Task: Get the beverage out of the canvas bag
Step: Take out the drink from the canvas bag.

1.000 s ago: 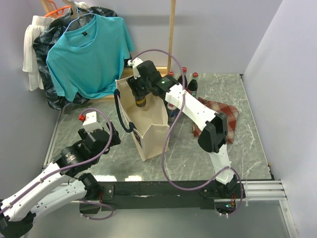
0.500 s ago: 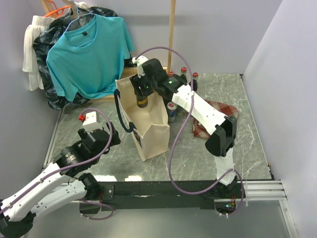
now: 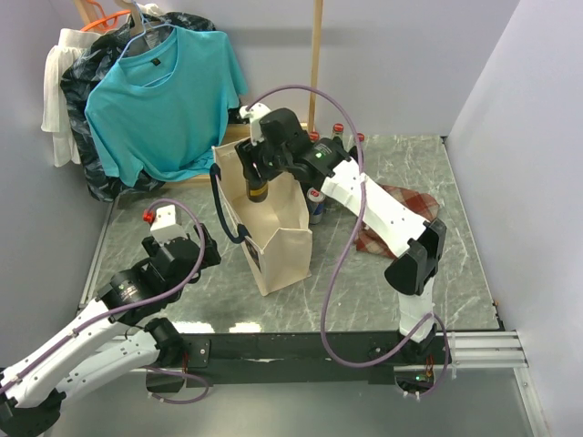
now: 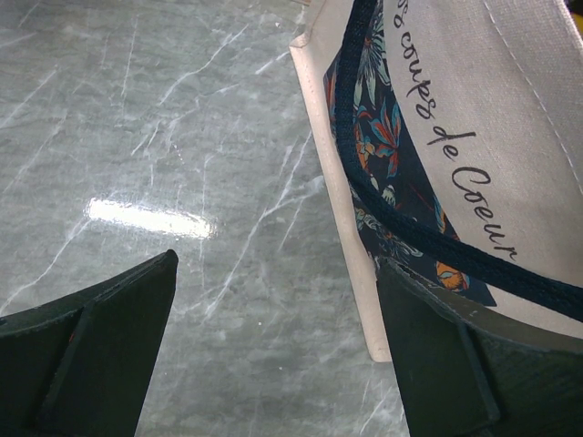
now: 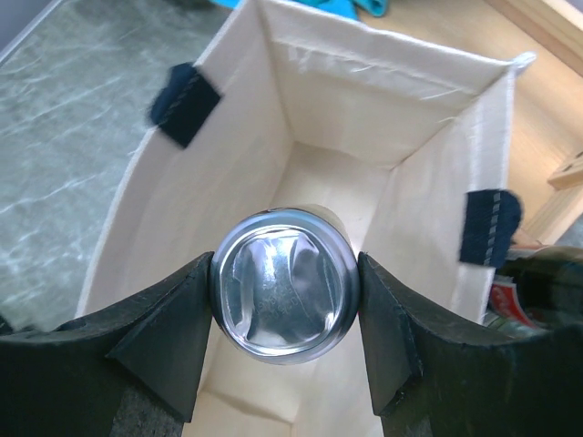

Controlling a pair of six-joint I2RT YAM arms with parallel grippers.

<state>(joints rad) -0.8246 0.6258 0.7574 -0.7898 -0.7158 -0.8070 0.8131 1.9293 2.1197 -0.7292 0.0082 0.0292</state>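
1. Grey marble bench (image 3: 437, 264) with pale walls round it. A teal shirt (image 3: 164, 100) hangs at the back left.
2. I see the bag (image 3: 273, 246) standing upright and open near the middle of the bench.
3. My right pincer (image 3: 259, 175) reaches down over the bag's mouth. It is part way open, with both fingers pressed on the sides of the drink (image 5: 284, 287).
4. The drink hangs upright in the bag's open mouth, away from its walls. I cannot tell if its bottom is above the rim.
5. My left pincer (image 4: 278, 355) sits low on the left, fingers wide apart, gripping nothing. The bag's corner is just beside one finger.
6. Bottles (image 3: 337, 137) with red caps stand behind the bag. A plaid cloth (image 3: 410, 205) lies to the right, partly under my right arm.
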